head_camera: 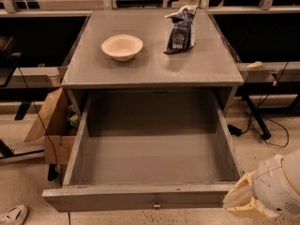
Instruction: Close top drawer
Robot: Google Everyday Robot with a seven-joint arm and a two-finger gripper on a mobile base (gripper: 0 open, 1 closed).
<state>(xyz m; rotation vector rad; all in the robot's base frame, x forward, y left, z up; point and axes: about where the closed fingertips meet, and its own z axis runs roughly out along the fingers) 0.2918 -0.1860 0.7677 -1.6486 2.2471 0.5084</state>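
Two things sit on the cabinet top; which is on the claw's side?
The dark snack bag, at the top's back right. The claw hangs by the front right corner of the open top drawer; the white bowl sits left of centre.

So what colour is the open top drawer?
Grey all over, the wide wooden top drawer, camera view; cream end effector by its front right corner.
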